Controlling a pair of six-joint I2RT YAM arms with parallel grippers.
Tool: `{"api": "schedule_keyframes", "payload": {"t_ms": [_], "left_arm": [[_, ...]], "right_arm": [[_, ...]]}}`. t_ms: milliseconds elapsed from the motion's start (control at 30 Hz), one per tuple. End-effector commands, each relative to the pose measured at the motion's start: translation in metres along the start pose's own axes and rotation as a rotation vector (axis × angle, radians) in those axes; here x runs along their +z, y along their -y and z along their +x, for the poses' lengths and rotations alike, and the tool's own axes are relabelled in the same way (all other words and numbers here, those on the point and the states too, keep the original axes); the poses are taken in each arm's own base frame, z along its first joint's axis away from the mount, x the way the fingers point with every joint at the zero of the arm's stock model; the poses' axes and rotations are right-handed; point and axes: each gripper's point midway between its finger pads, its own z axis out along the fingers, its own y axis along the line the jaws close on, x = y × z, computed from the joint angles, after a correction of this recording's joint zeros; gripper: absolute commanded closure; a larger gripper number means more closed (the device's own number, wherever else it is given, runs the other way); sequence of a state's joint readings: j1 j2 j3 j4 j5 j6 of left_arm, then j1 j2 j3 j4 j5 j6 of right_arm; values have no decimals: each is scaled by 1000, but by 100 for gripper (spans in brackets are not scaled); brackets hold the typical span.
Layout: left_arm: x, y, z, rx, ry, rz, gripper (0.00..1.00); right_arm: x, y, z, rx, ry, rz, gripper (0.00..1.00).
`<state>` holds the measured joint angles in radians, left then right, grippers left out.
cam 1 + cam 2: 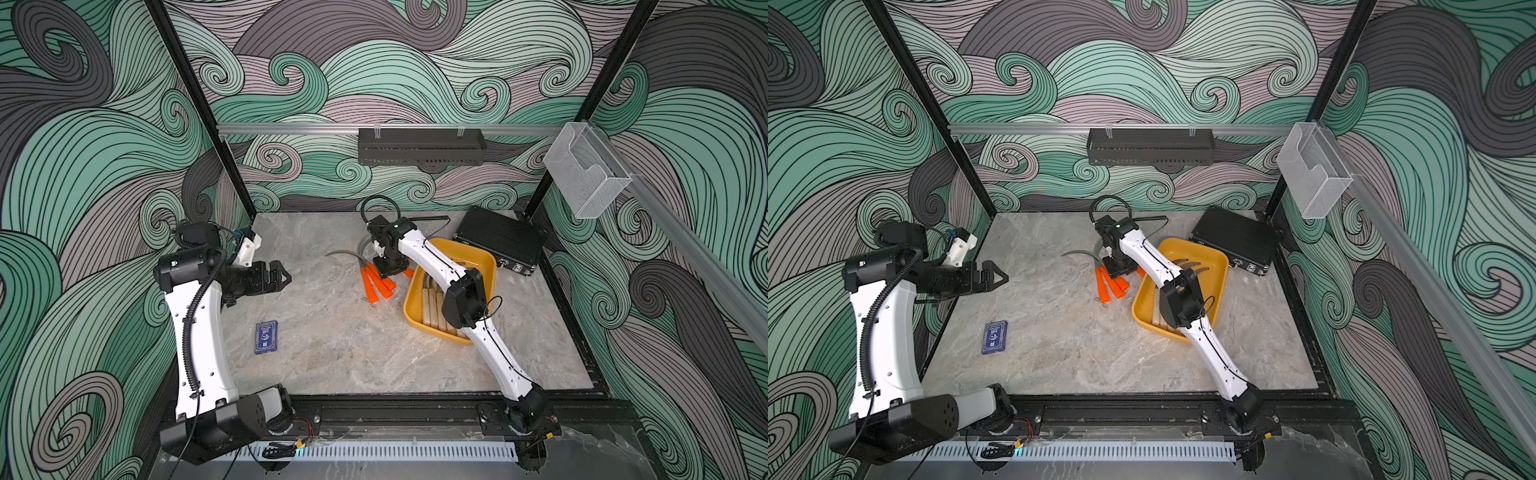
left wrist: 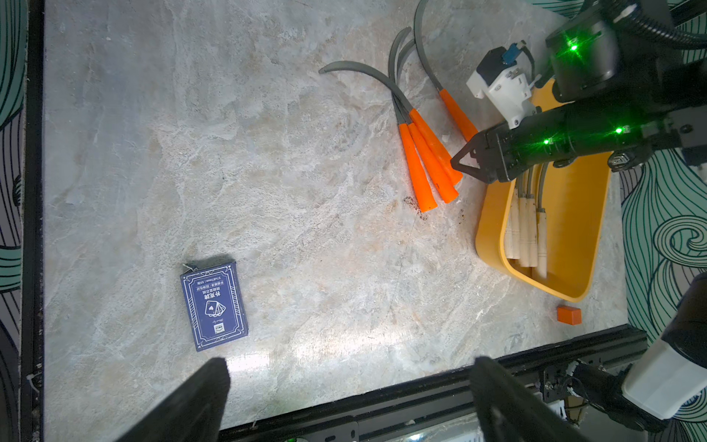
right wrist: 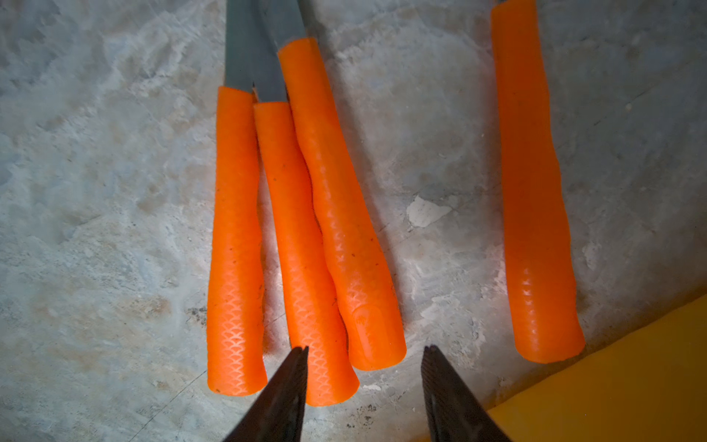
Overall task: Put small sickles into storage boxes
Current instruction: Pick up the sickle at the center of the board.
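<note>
Four small sickles (image 2: pixel 424 160) with tapered orange handles and curved grey blades lie flat on the tabletop (image 2: pixel 267 191), just beside the storage box (image 2: pixel 487 233), a shallow yellow-orange tray. Three handles touch in a narrow fan; the fourth lies apart, nearer the tray. Their long axes run roughly front to back, butts toward the near edge and blades arching toward the back wall. Pale wooden-handled sickles (image 2: pixel 530 229) lie lengthwise inside the tray. The right end effector (image 3: pixel 366 348) hovers over the handle butts, jaws parted, grasping nothing. The left end effector (image 2: pixel 350 361) is spread wide and empty.
</note>
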<state>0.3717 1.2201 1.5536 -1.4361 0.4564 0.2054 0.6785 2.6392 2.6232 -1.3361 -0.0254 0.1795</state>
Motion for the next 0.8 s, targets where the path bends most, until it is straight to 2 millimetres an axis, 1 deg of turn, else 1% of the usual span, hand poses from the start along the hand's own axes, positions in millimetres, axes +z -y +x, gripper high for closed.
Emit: {"api": "schedule_keyframes", "payload": {"t_ms": [0,200,500,633,767], "left_arm": [[1,0,-1,-18,-2,14,1],[5,-2,0,-23,-16,13,2],[7,-4,-2,-14,-24,14,1],[9,-5,-2,-17,-26,16,1],[9,-5,-3,-18,-25,17,1]], "right_arm": [[13,7,4,-10,-31,26,49],[19,7,3,-15,-34,29,49],[32,4,8,-27,-62,31,49],[34,3,9,-29,-66,37,49],[32,6,8,-27,-59,47,49]]}}
